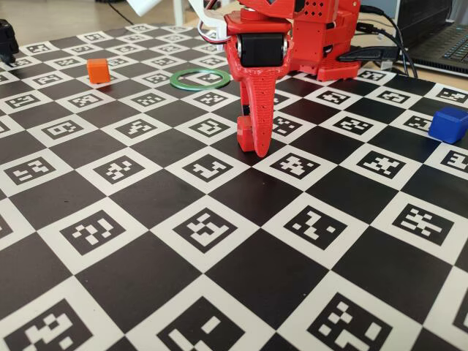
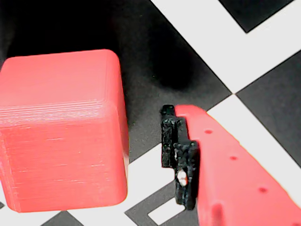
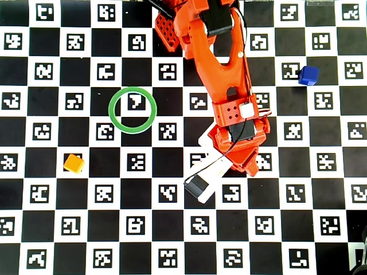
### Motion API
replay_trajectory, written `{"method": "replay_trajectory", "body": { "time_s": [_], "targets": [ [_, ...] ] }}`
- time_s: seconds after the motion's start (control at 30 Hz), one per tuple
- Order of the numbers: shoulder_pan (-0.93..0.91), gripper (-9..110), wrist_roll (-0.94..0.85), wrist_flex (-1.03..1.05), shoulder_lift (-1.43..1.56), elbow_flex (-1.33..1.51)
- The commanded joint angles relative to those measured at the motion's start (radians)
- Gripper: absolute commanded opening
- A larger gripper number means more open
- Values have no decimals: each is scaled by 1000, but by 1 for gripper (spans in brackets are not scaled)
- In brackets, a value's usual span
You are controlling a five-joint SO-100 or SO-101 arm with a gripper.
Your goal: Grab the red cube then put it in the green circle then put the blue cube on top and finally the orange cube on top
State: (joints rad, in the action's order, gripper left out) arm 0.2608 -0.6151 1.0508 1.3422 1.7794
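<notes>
The red cube (image 2: 63,132) fills the left of the wrist view, sitting on the checkered worktop (image 1: 241,278) with one finger (image 2: 225,169) of the hand (image 2: 146,155) just to its right, a narrow dark gap between them. Only that finger shows there. In the fixed view the cube is partly visible just left of the lowered finger (image 1: 252,142), and in the overhead view the arm covers it. I cannot tell from any view how wide the hand stands, though it does not appear to have closed on the cube yet.

The step in hand looks like the first grasp. To do it well, the hand should be centred so the cube sits squarely between both fingers, with the flat faces meeting the pads rather than a corner. Closing should be gentle, since a push from one finger alone could slide the cube across the smooth board.

The green ring (image 3: 133,110) lies to the left and farther back in the overhead view, empty and well apart from the hand. The orange cube (image 3: 74,164) sits nearer, left of the ring, and the blue cube (image 3: 308,75) is far to the right. A clear lift before travelling would keep the cube from dragging on the worktop.
</notes>
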Motion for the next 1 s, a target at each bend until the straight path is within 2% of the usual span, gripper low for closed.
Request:
{"method": "replay_trajectory", "body": {
  "time_s": [0.0,0.3,0.63,0.97],
  "targets": [
    [9,39,14,-3,11,-49],
    [26,31,29,-5,5,-60],
    [26,12,43,-9,5,-61],
    [35,10,40,-3,6,-57]
  ]
}}
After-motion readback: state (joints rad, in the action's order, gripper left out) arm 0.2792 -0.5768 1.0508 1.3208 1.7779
